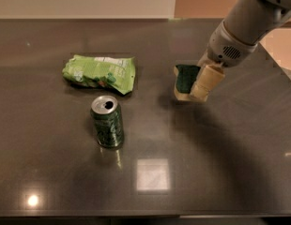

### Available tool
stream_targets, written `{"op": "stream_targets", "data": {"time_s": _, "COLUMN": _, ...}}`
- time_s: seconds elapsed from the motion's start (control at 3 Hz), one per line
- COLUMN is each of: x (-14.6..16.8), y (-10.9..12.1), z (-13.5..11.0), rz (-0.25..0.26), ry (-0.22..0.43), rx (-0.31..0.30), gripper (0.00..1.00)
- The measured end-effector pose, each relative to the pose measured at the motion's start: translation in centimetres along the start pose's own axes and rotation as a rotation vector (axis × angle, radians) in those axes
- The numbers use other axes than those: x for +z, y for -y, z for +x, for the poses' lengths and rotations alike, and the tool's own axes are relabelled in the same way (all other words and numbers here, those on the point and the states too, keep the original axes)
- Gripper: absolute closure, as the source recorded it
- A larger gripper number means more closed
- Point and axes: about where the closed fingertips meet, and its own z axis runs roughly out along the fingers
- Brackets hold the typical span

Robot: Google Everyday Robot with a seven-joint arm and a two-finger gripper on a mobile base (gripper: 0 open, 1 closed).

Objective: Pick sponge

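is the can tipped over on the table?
No, the can stands upright with its open top up, left of the claw, which grips the sponge.

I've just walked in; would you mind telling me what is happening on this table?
The robot's arm reaches in from the upper right, and its hand is closed on the sponge over the right part of the dark table. The sponge is tilted and seems just clear of the surface, with a shadow beneath it. To the left, the green drink can stands upright and the light green snack bag lies behind it, both untouched.
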Motion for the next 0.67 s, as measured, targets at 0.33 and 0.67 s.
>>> {"op": "stream_targets", "data": {"time_s": 0.33, "x": -4.05, "y": 1.41, "z": -0.87, "rz": 0.036, "ry": 0.016, "rx": -0.045, "gripper": 1.00}}
{"op": "stream_targets", "data": {"time_s": 0.67, "x": -4.05, "y": 1.41, "z": -0.88, "rz": 0.036, "ry": 0.016, "rx": -0.045, "gripper": 1.00}}
